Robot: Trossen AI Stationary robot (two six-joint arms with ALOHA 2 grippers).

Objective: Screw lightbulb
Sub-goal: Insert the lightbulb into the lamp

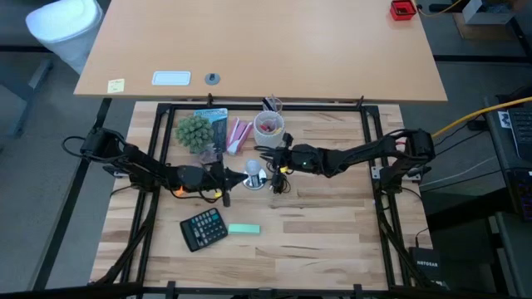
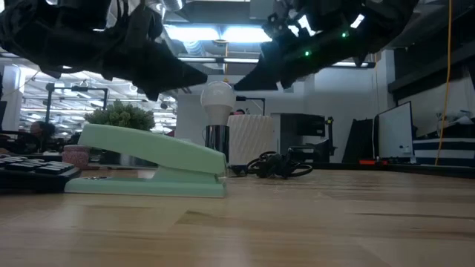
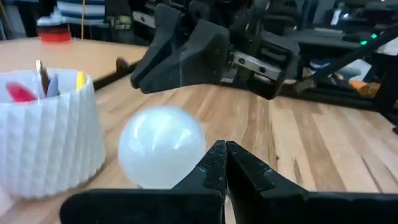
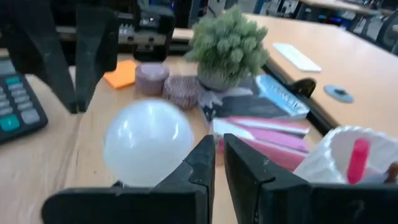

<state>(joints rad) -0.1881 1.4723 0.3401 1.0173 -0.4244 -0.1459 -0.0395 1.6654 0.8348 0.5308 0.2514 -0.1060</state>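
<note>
The lightbulb (image 2: 217, 97), pale and round, stands upright on top of a dark socket (image 2: 216, 141) on a shiny round base (image 1: 256, 181) at mid-table. My left gripper (image 3: 225, 159) is shut and reaches nearly level from the table's left, its tip (image 2: 205, 76) beside the bulb's upper left side. My right gripper (image 4: 218, 157) comes from the right, fingers together but for a thin slit with nothing in it. Its tip (image 2: 237, 85) is at the bulb's upper right side. My left gripper has the outer side of one finger (image 3: 208, 163) right beside the bulb's round glass (image 3: 186, 155); whether it touches, I cannot tell. My right gripper likewise has one finger's outer side (image 4: 200, 158) next to the glass (image 4: 180, 149); whether they touch does not show.
A white ribbed cup (image 1: 268, 126) with pens and a small plant (image 1: 194, 131) stand behind the bulb, with pink items (image 1: 238, 134) between them. A calculator (image 1: 204, 228) and a green stapler (image 1: 243, 229) lie nearer the front. A black cord (image 2: 278, 165) coils by the base.
</note>
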